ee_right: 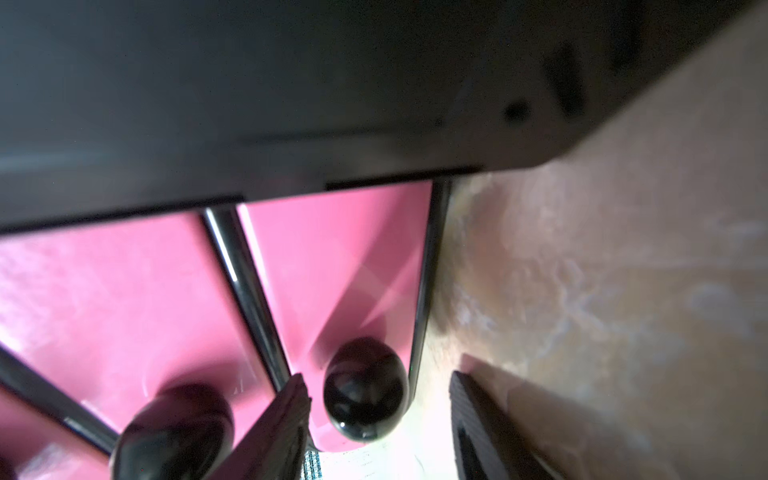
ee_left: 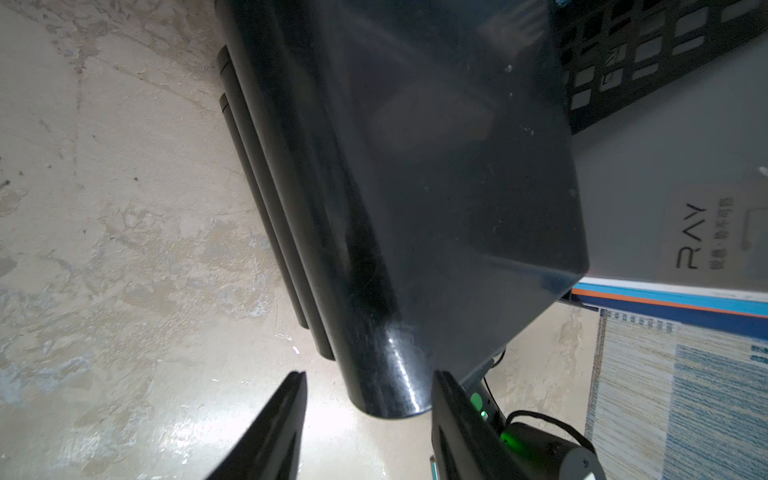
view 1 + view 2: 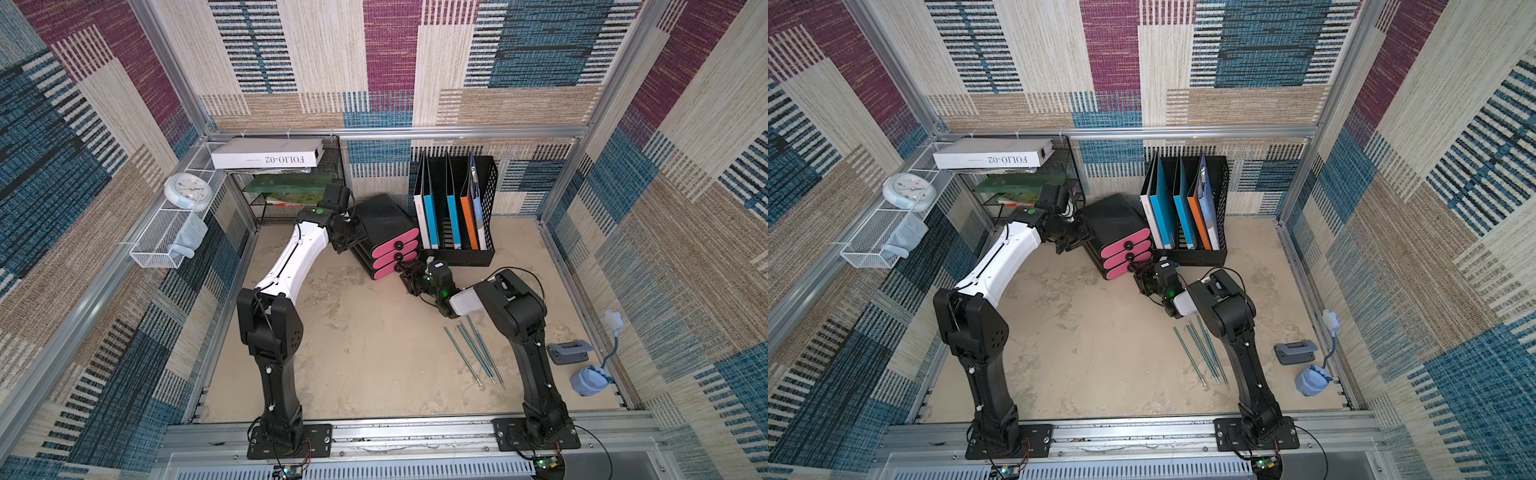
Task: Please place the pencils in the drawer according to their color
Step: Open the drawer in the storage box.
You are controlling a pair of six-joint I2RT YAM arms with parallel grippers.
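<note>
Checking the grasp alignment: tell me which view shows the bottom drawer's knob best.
The right wrist view: the bottom knob sits large between the right gripper's fingers, gaps on both sides. In both top views the gripper mostly hides it. The left wrist view shows only the chest's black shell.
</note>
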